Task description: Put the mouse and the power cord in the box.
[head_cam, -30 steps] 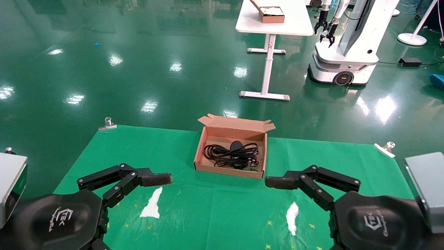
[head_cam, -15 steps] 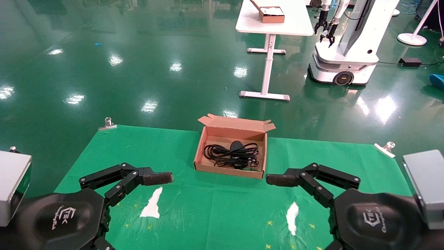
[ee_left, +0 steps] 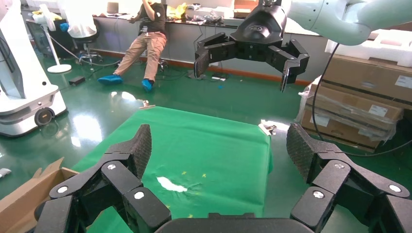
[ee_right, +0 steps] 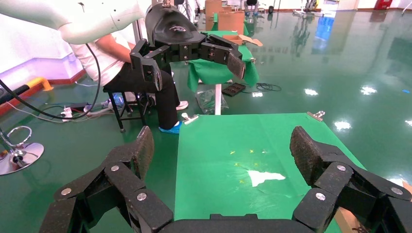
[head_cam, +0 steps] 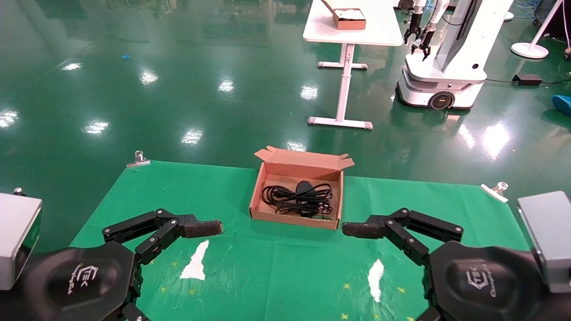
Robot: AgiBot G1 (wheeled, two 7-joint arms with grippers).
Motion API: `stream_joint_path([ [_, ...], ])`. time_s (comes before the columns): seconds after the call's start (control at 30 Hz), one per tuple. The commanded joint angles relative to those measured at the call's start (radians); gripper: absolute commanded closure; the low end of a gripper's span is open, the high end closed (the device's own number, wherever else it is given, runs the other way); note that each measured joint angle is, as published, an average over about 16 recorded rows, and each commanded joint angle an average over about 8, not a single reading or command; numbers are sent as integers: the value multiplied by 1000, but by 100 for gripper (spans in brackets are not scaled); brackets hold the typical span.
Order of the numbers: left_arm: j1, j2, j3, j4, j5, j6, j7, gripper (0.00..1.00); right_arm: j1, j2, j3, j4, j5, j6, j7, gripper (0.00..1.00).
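The brown cardboard box (head_cam: 259,200) stands open at the far middle of the green cloth, flap lid tilted back. Inside it lie the black mouse (head_cam: 304,186) and the coiled black power cord (head_cam: 279,196), its plug toward the near right corner. My left gripper (head_cam: 203,228) hovers open near the box's front left, apart from it; in its wrist view the left gripper (ee_left: 221,145) holds nothing. My right gripper (head_cam: 357,230) hovers open at the front right; in its own view the right gripper (ee_right: 223,148) is empty. A corner of the box (ee_left: 24,194) shows in the left wrist view.
Metal clips (head_cam: 139,159) (head_cam: 496,189) pin the cloth at the far corners. White tears (head_cam: 195,263) (head_cam: 375,278) mark the cloth near me. Far off stand a white table (head_cam: 379,31) with a small brown box (head_cam: 350,20) and another robot (head_cam: 446,67).
Both grippers have drifted very slightly. The box and its contents have not moved.
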Motion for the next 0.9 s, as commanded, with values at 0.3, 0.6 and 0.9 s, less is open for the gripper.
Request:
stream_joint_path([
  [0.3,-1,1,1,1,1,-1,0,0,1,0,-1,-1,-1,1,-1,0],
  [0.6,-1,1,1,1,1,-1,0,0,1,0,-1,-1,-1,1,-1,0],
  [0.9,-1,1,1,1,1,-1,0,0,2,0,-1,-1,-2,1,-1,0],
])
